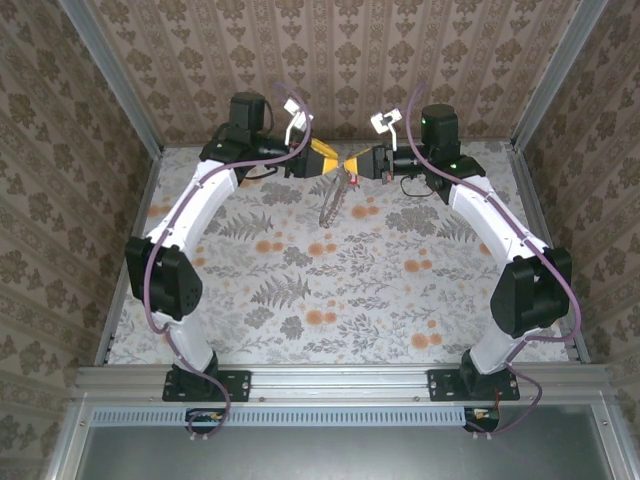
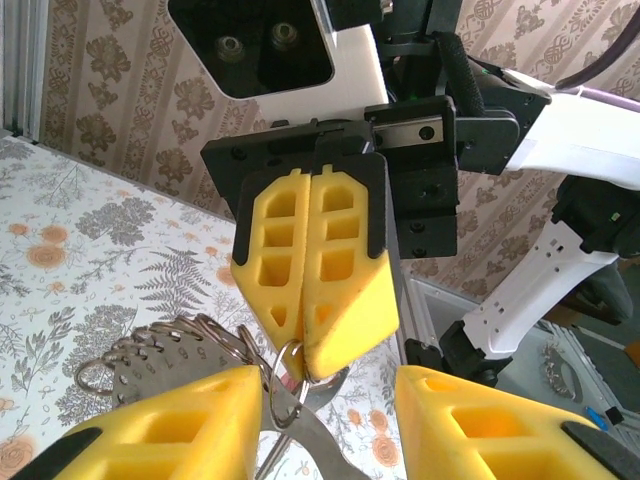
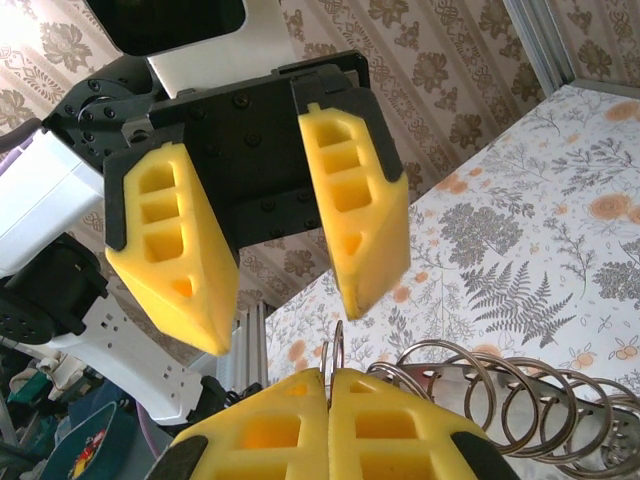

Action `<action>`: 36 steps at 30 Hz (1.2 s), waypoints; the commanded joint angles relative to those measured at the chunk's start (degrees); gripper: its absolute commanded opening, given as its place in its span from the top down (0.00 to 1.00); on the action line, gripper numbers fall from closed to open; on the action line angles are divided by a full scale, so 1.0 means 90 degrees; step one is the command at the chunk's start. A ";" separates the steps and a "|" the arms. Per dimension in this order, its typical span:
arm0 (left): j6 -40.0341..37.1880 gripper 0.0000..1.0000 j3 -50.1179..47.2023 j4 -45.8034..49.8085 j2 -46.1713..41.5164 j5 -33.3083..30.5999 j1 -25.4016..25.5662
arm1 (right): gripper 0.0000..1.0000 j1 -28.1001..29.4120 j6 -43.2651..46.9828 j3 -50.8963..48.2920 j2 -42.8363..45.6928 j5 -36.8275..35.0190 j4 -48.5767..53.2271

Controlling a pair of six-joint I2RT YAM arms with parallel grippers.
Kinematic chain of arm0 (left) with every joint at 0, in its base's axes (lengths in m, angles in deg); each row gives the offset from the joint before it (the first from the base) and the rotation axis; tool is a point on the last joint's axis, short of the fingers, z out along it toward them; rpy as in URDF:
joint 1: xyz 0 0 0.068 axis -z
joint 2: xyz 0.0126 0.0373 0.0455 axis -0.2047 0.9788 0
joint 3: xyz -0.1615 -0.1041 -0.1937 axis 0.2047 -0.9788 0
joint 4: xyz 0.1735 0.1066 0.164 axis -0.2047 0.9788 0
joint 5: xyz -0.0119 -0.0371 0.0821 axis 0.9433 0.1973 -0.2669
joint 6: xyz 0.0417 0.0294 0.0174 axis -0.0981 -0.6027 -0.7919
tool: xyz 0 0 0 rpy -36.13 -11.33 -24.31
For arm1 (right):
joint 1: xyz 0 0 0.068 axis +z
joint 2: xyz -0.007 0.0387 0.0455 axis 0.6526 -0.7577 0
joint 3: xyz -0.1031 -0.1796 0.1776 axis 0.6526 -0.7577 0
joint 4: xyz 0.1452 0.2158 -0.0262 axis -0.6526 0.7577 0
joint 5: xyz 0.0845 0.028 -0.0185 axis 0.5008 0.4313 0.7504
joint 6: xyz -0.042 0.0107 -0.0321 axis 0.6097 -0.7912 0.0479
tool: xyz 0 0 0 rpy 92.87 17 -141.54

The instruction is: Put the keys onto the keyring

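My two grippers meet tip to tip above the back of the table. The right gripper (image 1: pixel 353 166) (image 3: pixel 330 378) is shut on a small steel ring (image 3: pixel 338 336) (image 2: pixel 271 399) at the end of the keyring (image 1: pixel 330 207), a metal strip carrying several wire loops (image 3: pixel 500 385) (image 2: pixel 150 345) that hangs from that ring. The left gripper (image 1: pixel 342 164) (image 2: pixel 328 388) stands open, its yellow fingers (image 3: pixel 170 260) on either side of the right gripper's tips. A flat metal blade (image 2: pixel 319 444) hangs from the ring beside the left finger. A tiny red piece, the keys (image 1: pixel 352 181), shows just under the pinched tips.
A floral cloth (image 1: pixel 330 300) covers the table. Patterned walls (image 1: pixel 340 60) with aluminium posts close it in at the back and both sides. The arms arch up from their bases (image 1: pixel 200 385) at the near rail.
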 commanded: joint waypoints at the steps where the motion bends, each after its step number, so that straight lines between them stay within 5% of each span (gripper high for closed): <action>1: -0.0165 0.60 0.0232 0.0074 0.0111 0.0101 0.0051 | 1.00 0.0045 -0.0047 -0.0025 0.0074 0.0272 -0.0267; 19: -0.0283 0.74 0.0282 0.0156 0.0218 0.0090 0.0180 | 1.00 0.0042 0.0000 -0.0069 0.0138 0.0242 -0.0220; 36: -0.0187 1.00 0.0193 -0.0093 0.0113 0.0057 0.0235 | 1.00 0.0035 0.0081 -0.0089 0.0201 0.0209 -0.0112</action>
